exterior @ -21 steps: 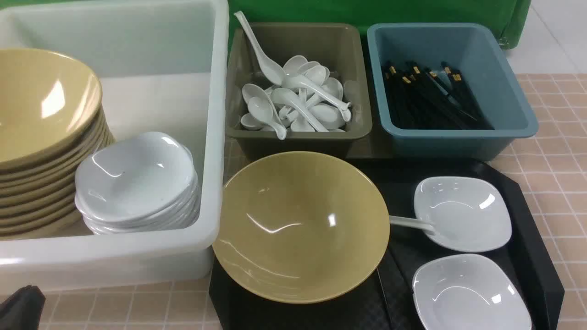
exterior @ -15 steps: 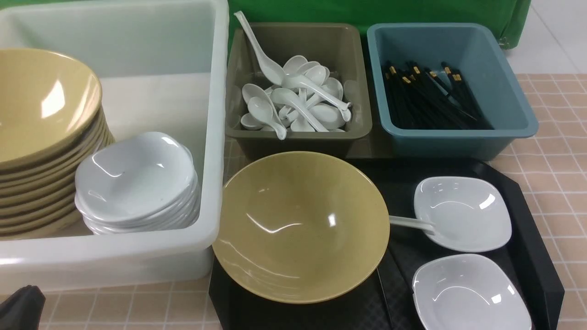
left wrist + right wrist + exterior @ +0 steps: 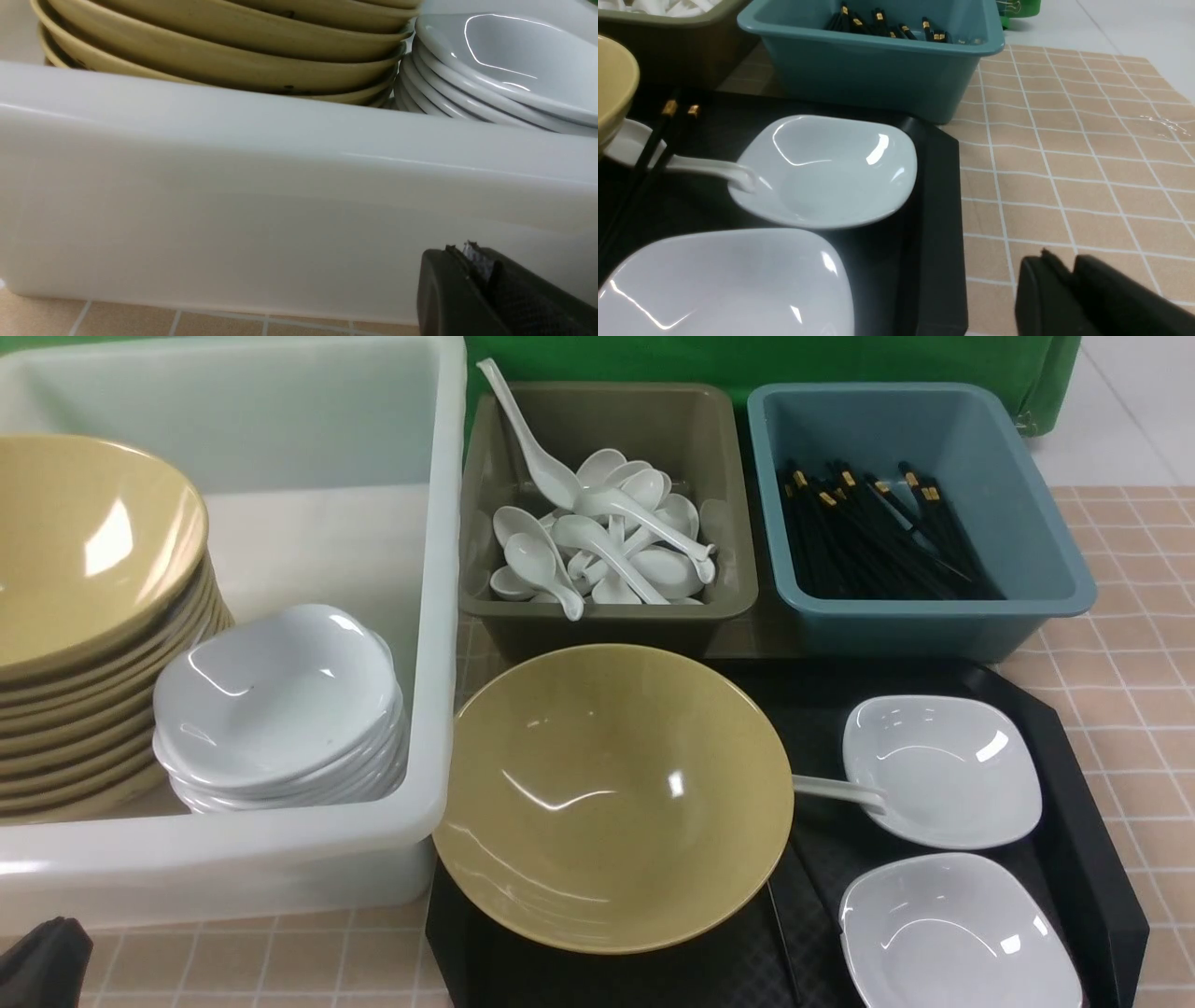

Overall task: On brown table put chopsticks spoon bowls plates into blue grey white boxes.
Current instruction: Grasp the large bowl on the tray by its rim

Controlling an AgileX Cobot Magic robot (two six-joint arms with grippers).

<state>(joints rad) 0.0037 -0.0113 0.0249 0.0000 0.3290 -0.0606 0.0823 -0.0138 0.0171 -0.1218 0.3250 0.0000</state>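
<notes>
Both grippers sit low near the front of the table, holding nothing.

The left gripper (image 3: 472, 254) is closed and empty, close in front of the white tub (image 3: 280, 210), whose stacked bowls (image 3: 233, 56) and stacked plates (image 3: 490, 93) lie just beyond the wall. The right gripper (image 3: 1066, 266) hangs over the brown table (image 3: 1064, 163) just off the black tray's (image 3: 938, 233) right edge; its jaws stand close together, and I cannot tell whether they meet. On the tray beside it lie a nearer plate (image 3: 724, 280), a farther plate (image 3: 831, 172) touched by the spoon (image 3: 691, 165), a pair of chopsticks (image 3: 649, 140) and a big bowl (image 3: 612, 93).
</notes>
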